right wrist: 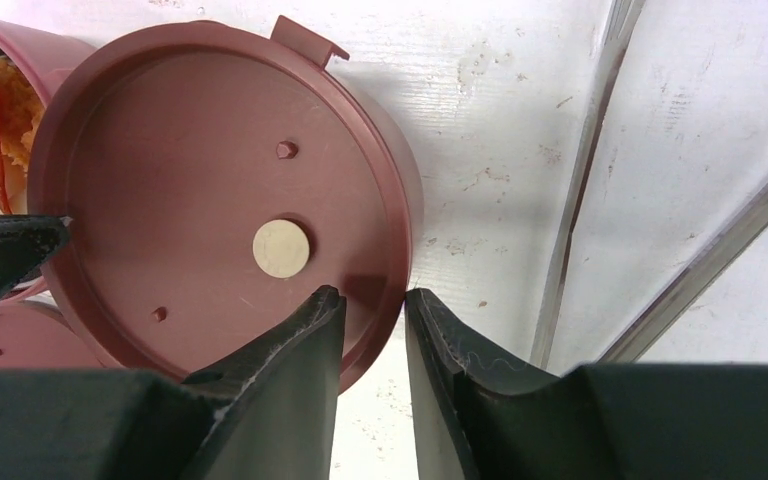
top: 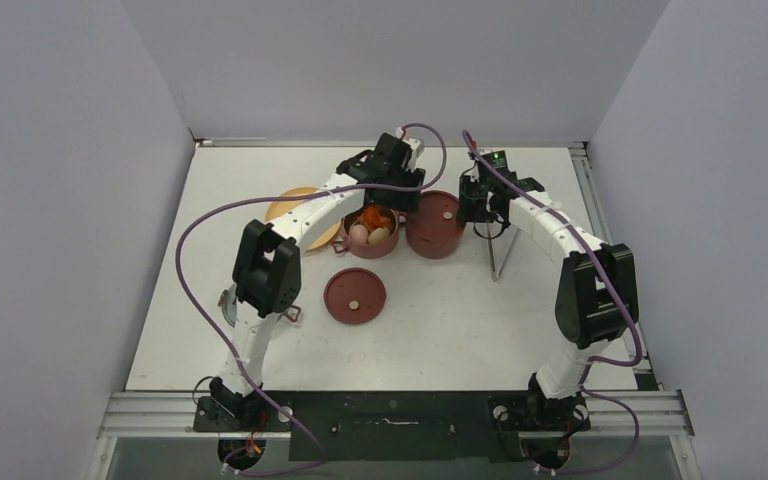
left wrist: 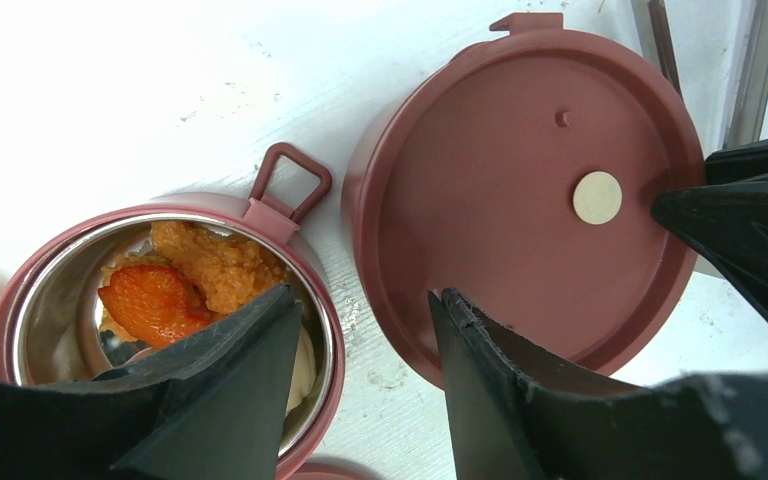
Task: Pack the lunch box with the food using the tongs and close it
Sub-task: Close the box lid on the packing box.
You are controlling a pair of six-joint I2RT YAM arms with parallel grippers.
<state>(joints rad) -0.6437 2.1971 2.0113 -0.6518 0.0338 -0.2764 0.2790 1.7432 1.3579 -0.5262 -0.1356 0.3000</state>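
Left gripper open, empty, over food-filled container and lidded container, right gripper nearly closed astride lidded container's rim, grip unclear

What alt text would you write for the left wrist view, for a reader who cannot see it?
The left gripper, jaws open, hangs over a white table between a lidded maroon container at right and an open steel-lined container at left holding orange and red food.
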